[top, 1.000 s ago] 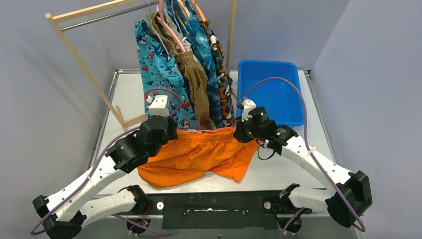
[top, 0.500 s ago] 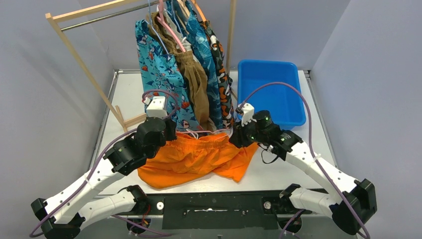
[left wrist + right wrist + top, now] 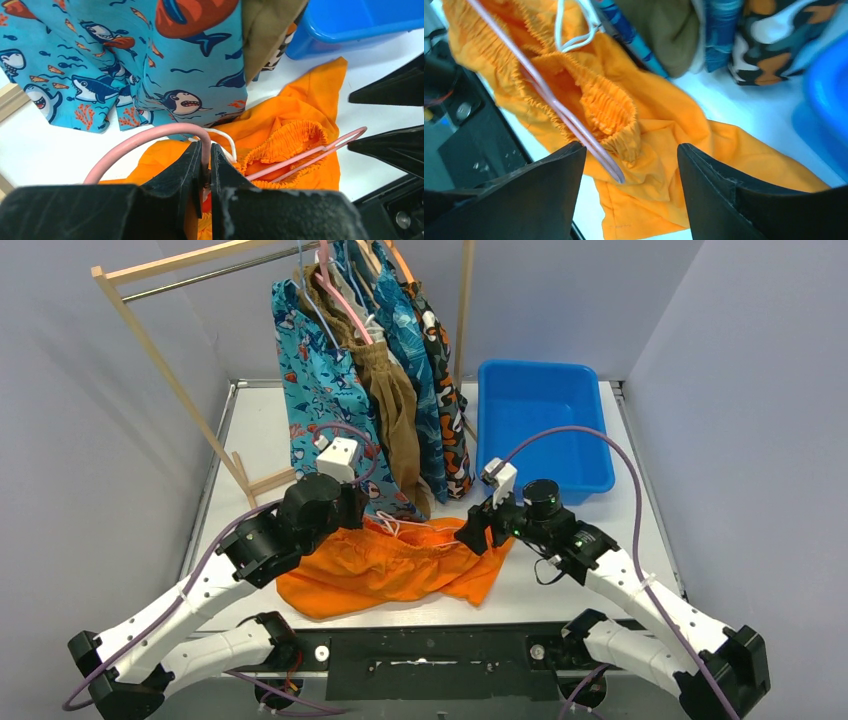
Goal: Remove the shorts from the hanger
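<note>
Release: right pincer (image 3: 631, 150) now gapes wide, orange shorts (image 3: 380, 570) dropped.
Left pincer (image 3: 206, 152) clamps pink hanger (image 3: 145, 134), shorts still threaded on it.

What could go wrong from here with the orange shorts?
The right gripper is open, holding nothing, while the pink hanger sits inside the waistband of the orange shorts: pulling with the left gripper may just drag the shorts along. The white drawstring loops beside the hanger and could snag.
</note>
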